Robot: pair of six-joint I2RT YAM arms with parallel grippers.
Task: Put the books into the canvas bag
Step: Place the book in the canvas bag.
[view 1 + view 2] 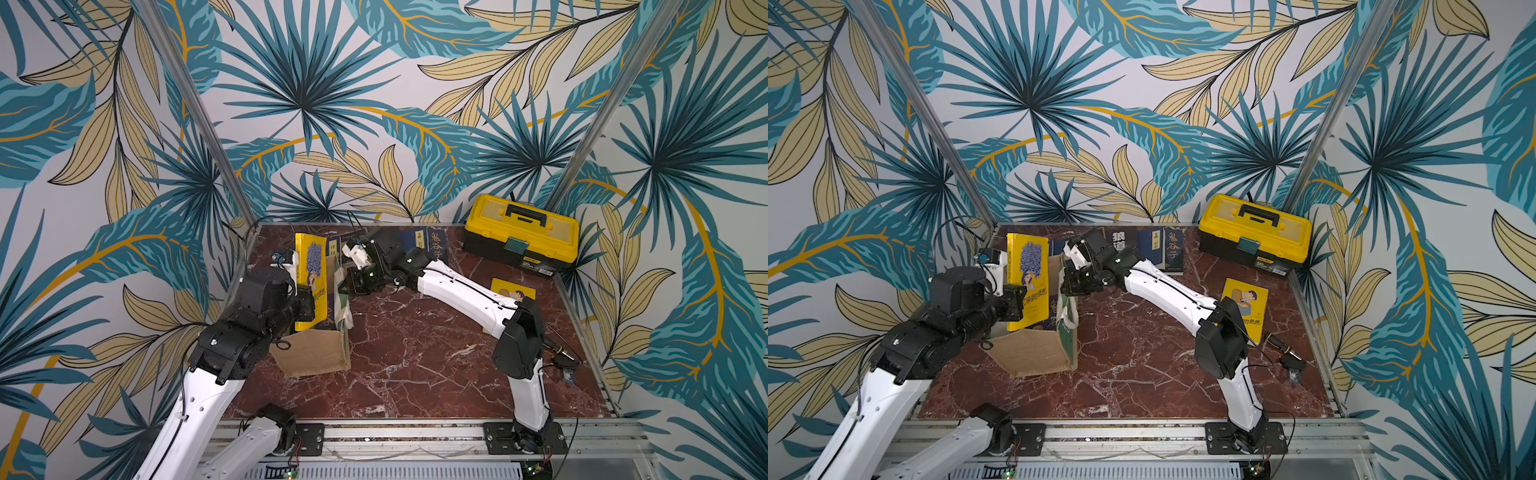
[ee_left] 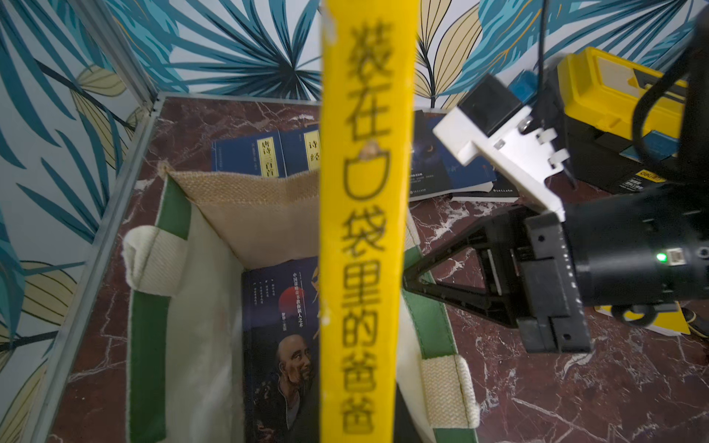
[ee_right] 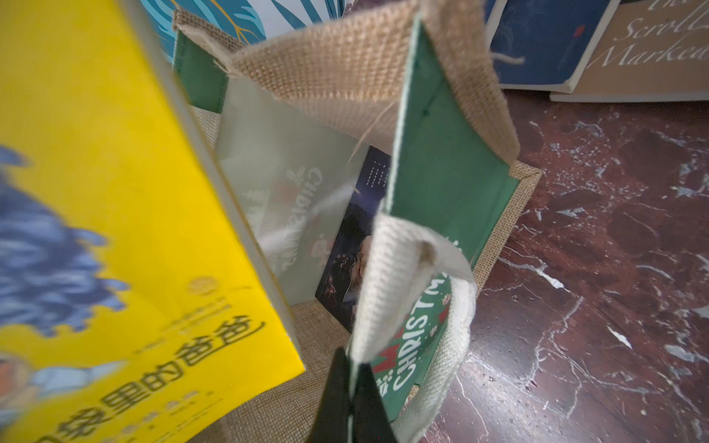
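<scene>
Pinching the canvas bag by its green-edged side panel, right gripper is clamped closed. Bag sits near the table's left edge, with open marble to its right and front. Left gripper grips yellow book upright over the bag mouth. Inside the bag: one dark book. Navy books lie behind the bag, second yellow book lies flat by the right arm, toolbox sits in the back corner.

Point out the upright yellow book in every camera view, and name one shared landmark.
Top view: yellow book left of centre, upright over the canvas bag.
Top view: yellow book left of centre again.
Left wrist: its spine crosses the picture's centre, before the bag.
Right wrist: its cover fills the foreground beside the bag's opening.
Shared landmark: canvas bag.
</scene>
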